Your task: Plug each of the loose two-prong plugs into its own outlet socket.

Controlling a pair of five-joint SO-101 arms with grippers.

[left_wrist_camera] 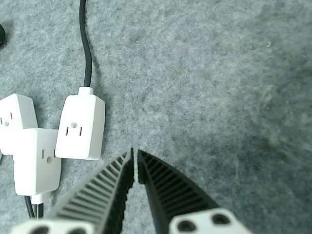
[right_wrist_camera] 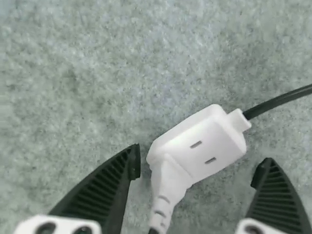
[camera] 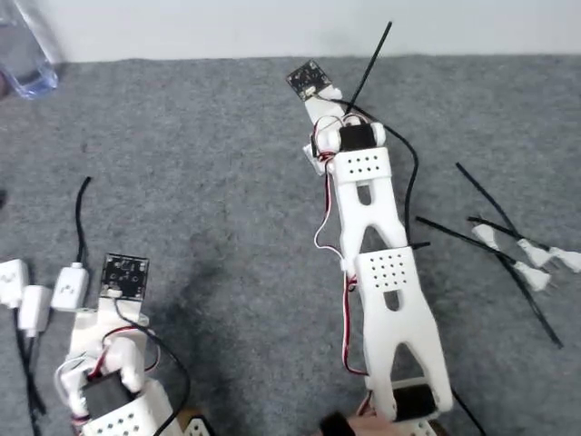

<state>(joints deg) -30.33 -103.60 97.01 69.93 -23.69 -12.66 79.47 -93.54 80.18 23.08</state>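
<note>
Grey carpeted surface (camera: pixel 227 182). Wide open, empty, right claw (right_wrist_camera: pixel 200 157) straddles socket block (right_wrist_camera: pixel 204 139), plug body (right_wrist_camera: pixel 165 187) at its end. Shut, empty, left claw (left_wrist_camera: pixel 135 155) sits beside three sockets (left_wrist_camera: pixel 80 127). Untouched loose plugs (camera: pixel 536 277) lie well apart. Risk: off-centre squeeze drags block, loosens that joint.

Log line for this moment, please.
left gripper: jaws shut, beside three sockets | right gripper: jaws open over corded socket | loose plugs: lying unplugged

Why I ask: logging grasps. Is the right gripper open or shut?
Open: its fingers stand wide apart, the white socket block lying between them.
</note>
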